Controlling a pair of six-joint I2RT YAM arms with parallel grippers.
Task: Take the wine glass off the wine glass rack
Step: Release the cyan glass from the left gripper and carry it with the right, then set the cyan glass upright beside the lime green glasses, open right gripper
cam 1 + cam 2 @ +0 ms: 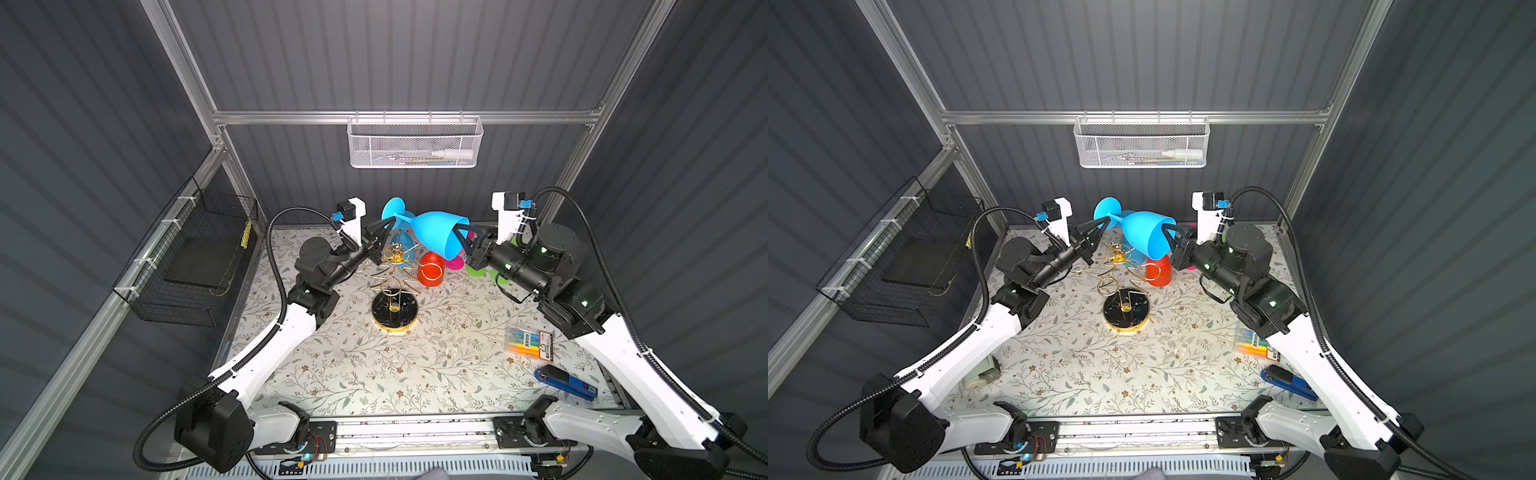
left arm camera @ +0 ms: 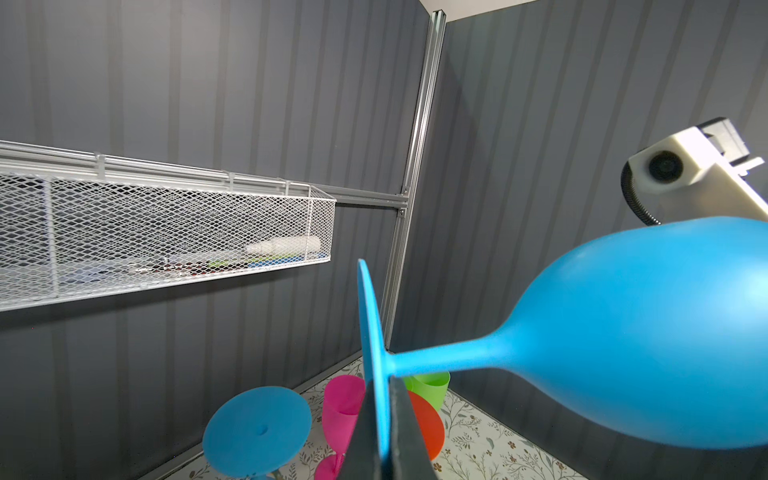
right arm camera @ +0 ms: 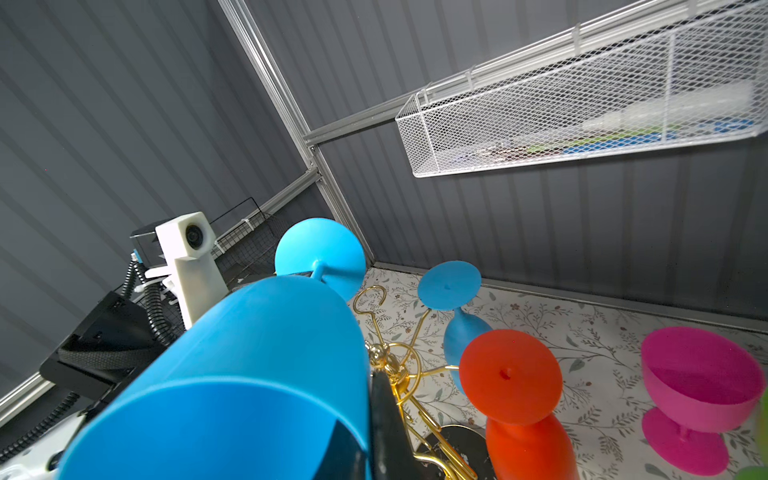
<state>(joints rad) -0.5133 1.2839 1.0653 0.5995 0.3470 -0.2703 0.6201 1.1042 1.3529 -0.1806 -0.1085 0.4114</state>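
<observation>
Left wrist view: wine glass (image 2: 623, 332), foot clamped by left gripper (image 2: 384, 440) and rim by right gripper (image 1: 458, 237), could have been wrenched free by opposed pulling.

Partly hidden inside the blue glass (image 1: 440, 235), one finger of the right gripper (image 1: 457, 235). Mostly behind that gripper, green glasses (image 1: 473, 271). Contents of the white basket (image 1: 415, 143) seen through mesh: a white bottle and some thin pens or sticks. Blurred, unreadable: marker pack (image 1: 528, 340). Half under the left arm (image 1: 967, 353), a pale grey thing (image 1: 984, 374), kind unclear. Cut off at the left wrist view's edge, the glass bowl and left gripper (image 2: 384, 432).
</observation>
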